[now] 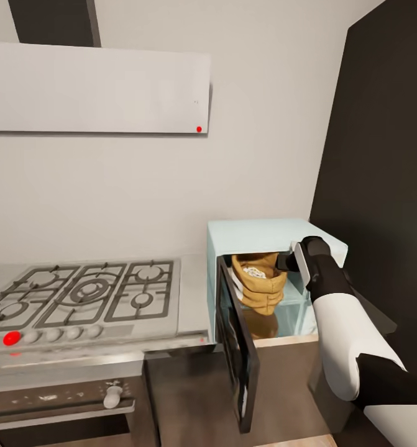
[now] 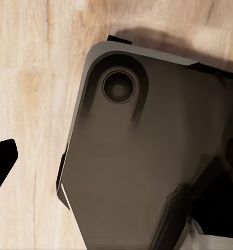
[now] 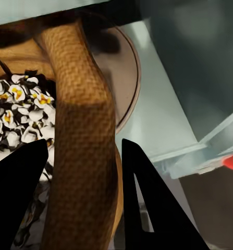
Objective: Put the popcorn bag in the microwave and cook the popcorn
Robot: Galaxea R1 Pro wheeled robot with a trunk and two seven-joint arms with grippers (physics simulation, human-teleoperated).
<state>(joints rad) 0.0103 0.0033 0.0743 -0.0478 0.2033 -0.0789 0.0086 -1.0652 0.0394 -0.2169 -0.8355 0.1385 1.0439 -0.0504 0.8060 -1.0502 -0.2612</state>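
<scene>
- My right pincer (image 3: 82, 192) straddles the rolled rim of the tan-brown burlap popcorn bag (image 3: 77, 130), a dark finger (image 3: 147, 208) on each side; I cannot tell whether it pinches or has let go.
- Puffed white popcorn with yellow centres (image 3: 17, 112) fills the bag's mouth, but heating is still to come.
- The bag (image 1: 261, 282) sits on the round turntable inside the pale mint-blue boxy microwave (image 1: 258, 234), its dark glass door (image 1: 236, 347) swung open.
- Shutting the door and running the microwave are still left.
</scene>
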